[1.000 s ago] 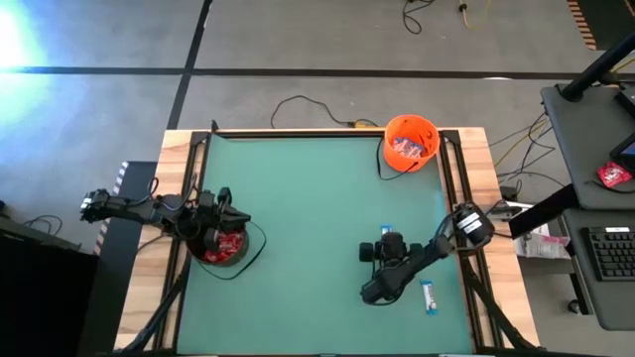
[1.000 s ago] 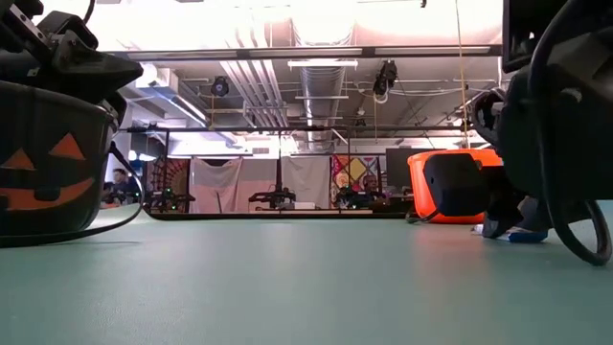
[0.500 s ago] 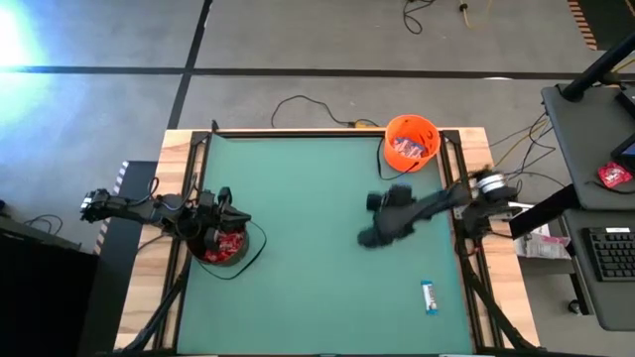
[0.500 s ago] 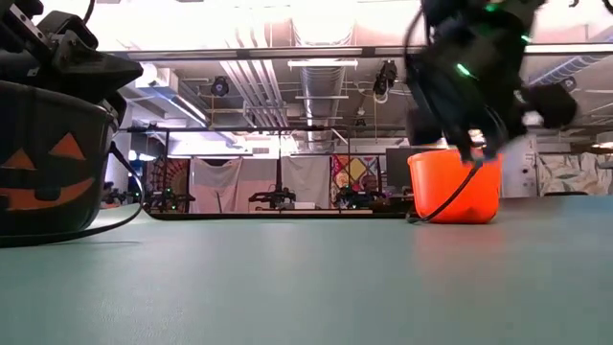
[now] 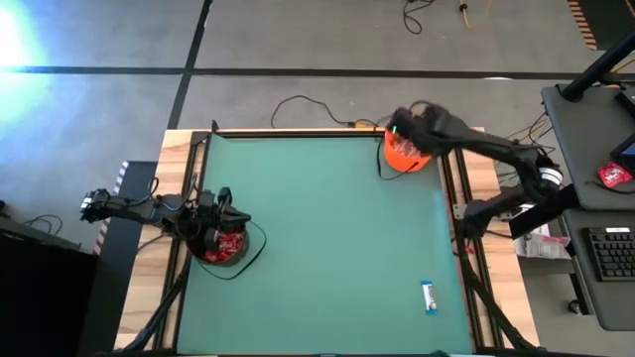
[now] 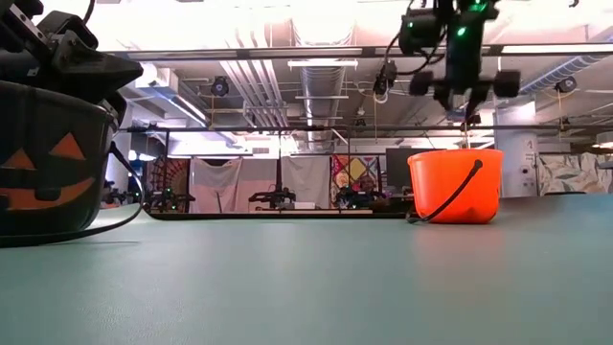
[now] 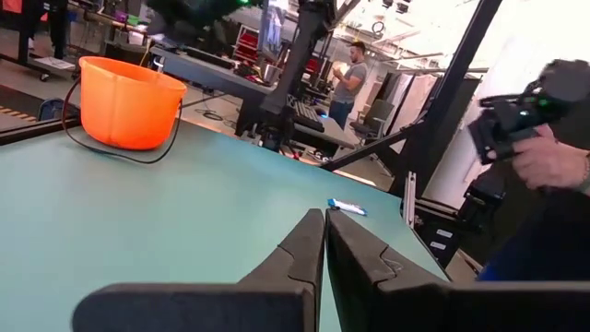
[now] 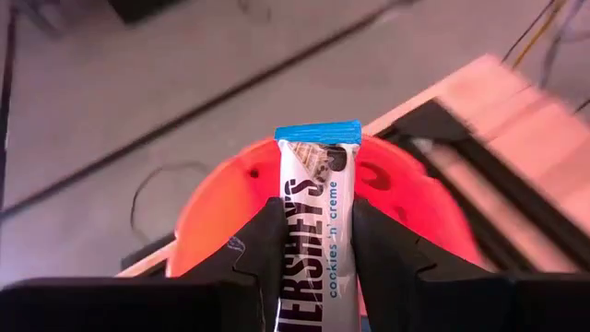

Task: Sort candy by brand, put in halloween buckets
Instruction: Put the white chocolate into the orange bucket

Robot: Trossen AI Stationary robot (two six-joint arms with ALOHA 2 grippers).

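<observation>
Left gripper (image 5: 220, 220): your left arm reaches in from the table's left edge and its gripper sits right over the black bucket (image 5: 224, 248), far across the table from the orange bucket (image 5: 409, 151). The left wrist view shows its two fingers pressed together with nothing between them.
Black bucket: holds red packets (image 5: 228, 245); it stands near the left edge, diagonally opposite the orange bucket.
Loose bar (image 5: 429, 297): one white-and-blue bar lies on the green mat, well apart from the orange bucket, toward the near right corner. Its long axis runs roughly toward and away from the orange bucket.
Right gripper (image 5: 409, 127): it hangs directly above the orange bucket, pinching a white-and-blue candy bar (image 8: 313, 217) between both fingers. In the low view the gripper (image 6: 458, 79) is clearly above the rim, not touching it.
Held bar: its long axis runs along the fingers, blue end outermost, pointing down into the orange bucket's mouth.
Orange bucket: stands at the far right corner of the table, with candy already inside.
Right arm pose: stretched from the right side, long and angled inward to the orange bucket.
Coming move, as a judgement: you need only part the right fingers; the bar sits straight over the opening. The right arm is also the nearer one to the loose bar.
</observation>
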